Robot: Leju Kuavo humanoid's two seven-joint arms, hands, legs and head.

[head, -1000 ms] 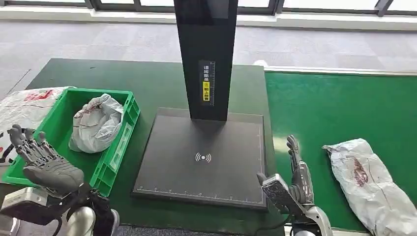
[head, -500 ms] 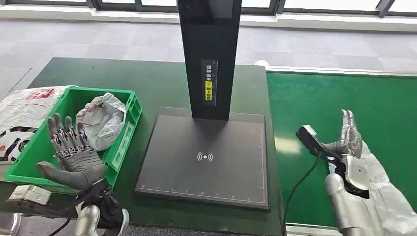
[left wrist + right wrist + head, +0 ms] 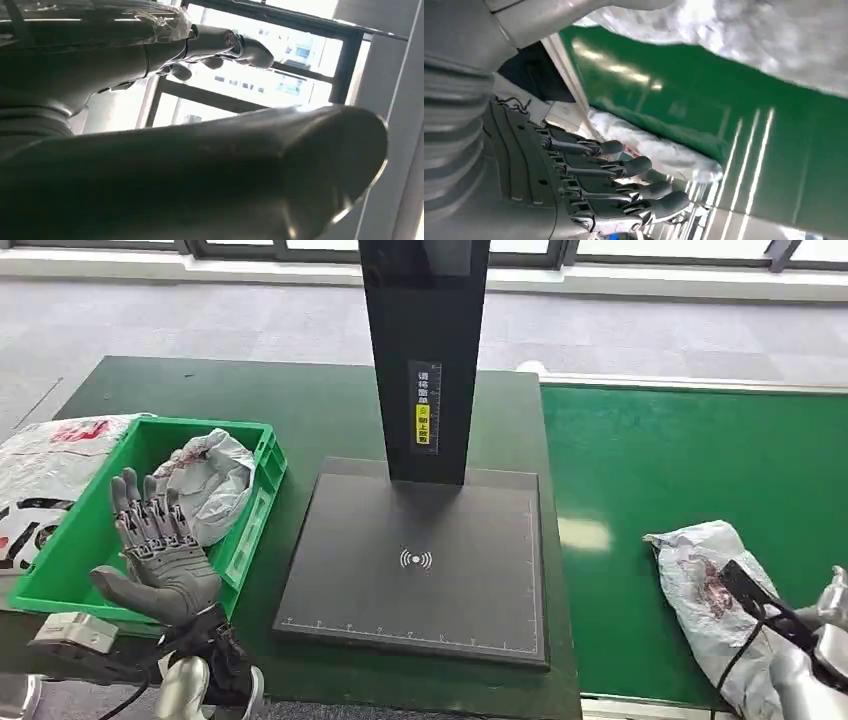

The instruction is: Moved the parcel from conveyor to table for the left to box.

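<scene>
At the far left of the head view a printed plastic bag lies on the table just outside the green crate, and a bagged parcel already sits inside the crate. The left hand hovers over the crate's near side, palm up, fingers spread and holding nothing. In the middle, the flat black scanner plate with its upright black post takes up most of the dark green table. To the right, across the table's edge, runs the bright green conveyor, and the parcel to be moved, a crumpled white bag with red marks, lies on it near the front edge. The right hand is low beside that parcel; in the right wrist view its fingers are extended side by side, slightly apart, with the bag off to the thumb side, and I cannot tell whether they touch it. I judge this to be the reach, before any grasp: next the fingers need to close over the loose plastic (a soft, slippery load) and carry it left. The post blocks the far half of the route, so the open room is the low path over the plate's near side.
</scene>
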